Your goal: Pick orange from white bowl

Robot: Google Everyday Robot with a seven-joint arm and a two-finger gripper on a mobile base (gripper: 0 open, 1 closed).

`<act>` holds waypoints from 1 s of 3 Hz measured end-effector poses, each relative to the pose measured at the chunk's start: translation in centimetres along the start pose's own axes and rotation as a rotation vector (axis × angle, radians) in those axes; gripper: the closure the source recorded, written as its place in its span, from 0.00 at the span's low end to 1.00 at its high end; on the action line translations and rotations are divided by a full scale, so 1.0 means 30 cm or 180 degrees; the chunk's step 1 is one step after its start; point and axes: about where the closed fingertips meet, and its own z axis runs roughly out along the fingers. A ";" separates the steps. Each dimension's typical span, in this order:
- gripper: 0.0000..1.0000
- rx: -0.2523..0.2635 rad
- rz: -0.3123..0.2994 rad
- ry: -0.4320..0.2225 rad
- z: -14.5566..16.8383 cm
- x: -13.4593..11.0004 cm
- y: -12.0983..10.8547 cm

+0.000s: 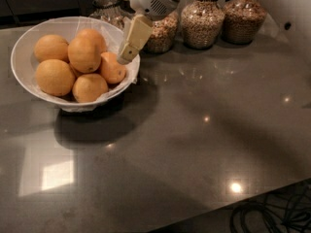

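Note:
The white bowl (pixel 24 47) with a crinkled liner stands at the left of the dark counter. It holds several oranges: a large one on top (pixel 84 54), others at the left (pixel 55 76) and front (pixel 90 87), and a smaller one at the right (pixel 112 68). My gripper (pixel 128 52), cream-coloured on a white arm, reaches down from the top. It hangs over the bowl's right rim, just above and right of the small right orange, and holds nothing that I can see.
Several glass jars of grains stand along the back: one behind the gripper (pixel 163 30), two to its right (pixel 201 21) (pixel 244 16), one behind the bowl (pixel 104 4). The counter's front edge runs diagonally at the lower right, with cables (pixel 272 212) beneath.

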 end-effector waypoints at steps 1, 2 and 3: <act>0.00 0.0000 0.0000 0.0000 0.000 0.000 0.000; 0.00 -0.0052 0.0054 -0.0117 0.044 -0.002 0.005; 0.00 -0.0126 0.0107 -0.0212 0.101 -0.003 0.013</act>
